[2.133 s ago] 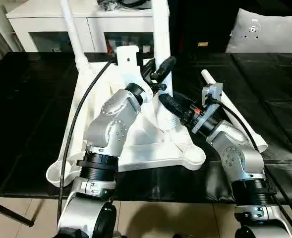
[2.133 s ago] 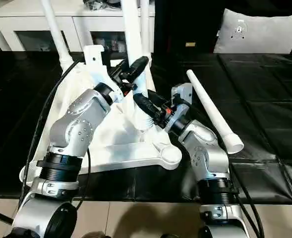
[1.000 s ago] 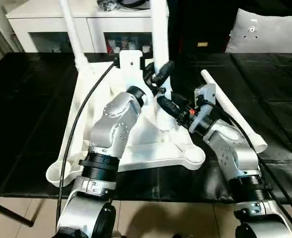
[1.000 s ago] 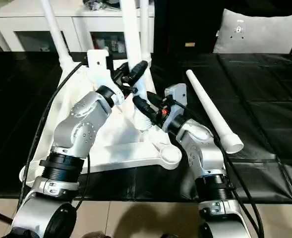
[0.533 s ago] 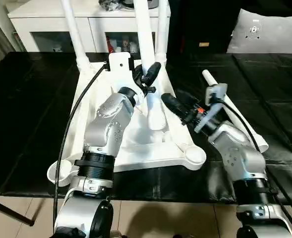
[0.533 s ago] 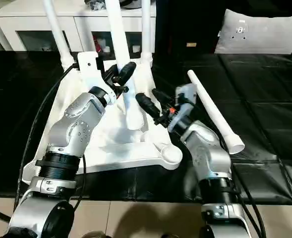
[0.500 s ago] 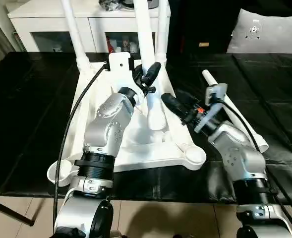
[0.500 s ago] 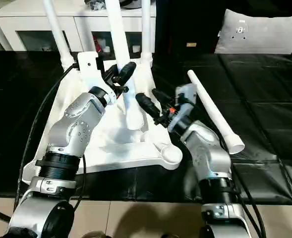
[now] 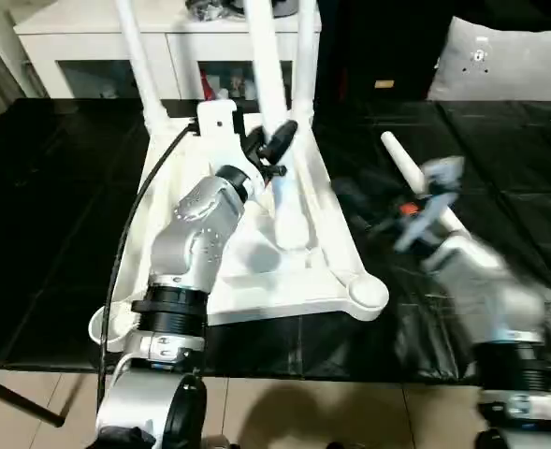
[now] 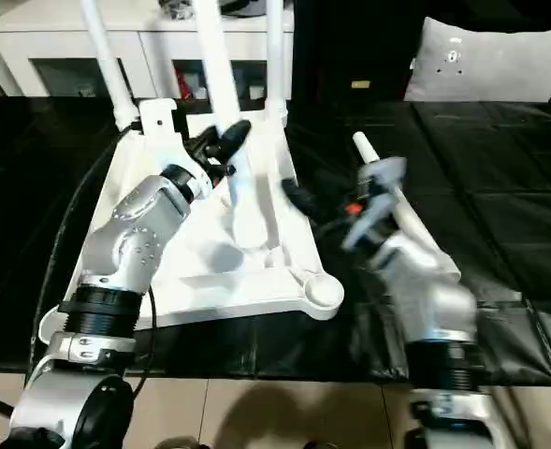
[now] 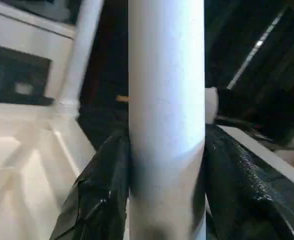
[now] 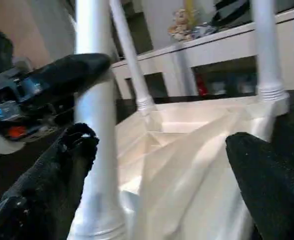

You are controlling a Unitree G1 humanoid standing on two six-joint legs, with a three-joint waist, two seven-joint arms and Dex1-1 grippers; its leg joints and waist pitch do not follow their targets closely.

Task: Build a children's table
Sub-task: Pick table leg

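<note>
The children's table top (image 9: 247, 271) lies upside down on the black mat, ribs up. One white leg (image 9: 135, 56) stands in its far-left corner and another (image 9: 305, 56) in its far-right corner. My left gripper (image 9: 273, 150) is shut on a third leg (image 9: 268, 94), which stands nearly upright with its thick end on the underside near the middle; the left wrist view shows that leg (image 11: 166, 100) squeezed between both black fingers. My right gripper (image 12: 161, 140) is open, fingers wide apart, held clear to the right of that leg. A fourth leg (image 10: 364, 148) lies loose on the mat, partly behind my right arm.
A white cabinet (image 9: 88, 47) stands behind the work. A grey cushion (image 9: 509, 61) leans at the back right. The near-right corner socket (image 9: 367, 292) sits close to the mat's front edge, with tiled floor (image 9: 284, 412) below.
My right gripper has opened off the held leg and pulled back to the right. The left gripper keeps its hold, and the leg has shifted slightly left.
</note>
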